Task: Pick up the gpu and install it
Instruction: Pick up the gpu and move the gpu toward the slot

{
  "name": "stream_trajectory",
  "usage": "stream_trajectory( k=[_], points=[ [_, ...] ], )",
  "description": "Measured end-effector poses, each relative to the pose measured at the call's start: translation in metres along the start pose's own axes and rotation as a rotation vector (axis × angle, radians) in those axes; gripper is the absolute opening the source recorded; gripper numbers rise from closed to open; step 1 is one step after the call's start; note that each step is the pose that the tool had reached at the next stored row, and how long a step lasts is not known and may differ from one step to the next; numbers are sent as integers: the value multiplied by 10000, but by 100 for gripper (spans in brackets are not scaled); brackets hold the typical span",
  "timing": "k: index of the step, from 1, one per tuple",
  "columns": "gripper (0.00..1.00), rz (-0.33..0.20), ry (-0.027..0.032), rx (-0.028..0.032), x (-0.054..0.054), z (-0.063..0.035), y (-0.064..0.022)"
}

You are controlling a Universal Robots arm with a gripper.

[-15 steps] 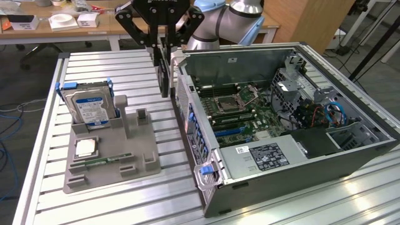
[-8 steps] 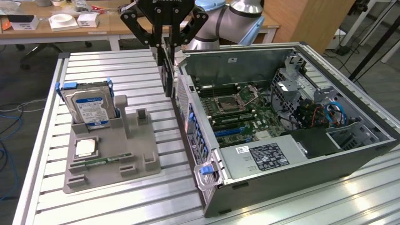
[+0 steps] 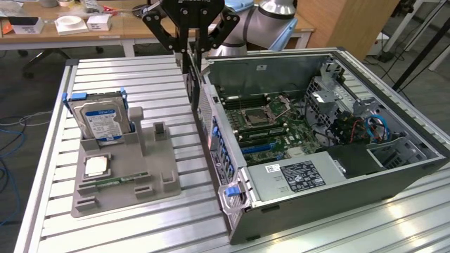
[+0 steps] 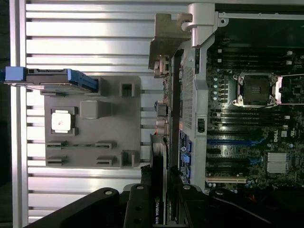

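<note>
1. The gripper (image 3: 191, 51) is clenched on the gpu (image 3: 191, 84). In the wrist view we see 1 finger (image 4: 141, 199) on each side of the card's edge.
2. The gpu hangs edge-on, clear of the table, with its silvery bracket (image 4: 166, 45) at the end away from the gripper.
3. We see the gpu just beside the rear wall (image 3: 211, 132) of the open computer case (image 3: 393, 174), on the outer side. It is not seated on the motherboard (image 3: 274, 129).
4. The case lies on its side on the slatted aluminium table (image 3: 126, 74), with the CPU socket (image 3: 256, 117) and power supply (image 3: 295, 176) exposed.
5. At the exterior view's left, a grey holder tray (image 3: 158, 174) carries 1 hard drive (image 3: 102, 118) upright in a blue caddy, 1 CPU (image 3: 96, 166) lying flat and 1 memory stick (image 3: 113, 182).
</note>
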State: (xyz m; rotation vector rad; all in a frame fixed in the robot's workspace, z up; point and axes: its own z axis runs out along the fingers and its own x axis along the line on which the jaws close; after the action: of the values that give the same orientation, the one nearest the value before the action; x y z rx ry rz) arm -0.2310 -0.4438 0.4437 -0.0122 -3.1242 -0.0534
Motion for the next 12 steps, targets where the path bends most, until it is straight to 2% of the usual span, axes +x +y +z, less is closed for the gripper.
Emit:
stream_trajectory(
  k=[12],
  points=[
    [26, 0, -1, 0, -126, -2, 1]
  ],
)
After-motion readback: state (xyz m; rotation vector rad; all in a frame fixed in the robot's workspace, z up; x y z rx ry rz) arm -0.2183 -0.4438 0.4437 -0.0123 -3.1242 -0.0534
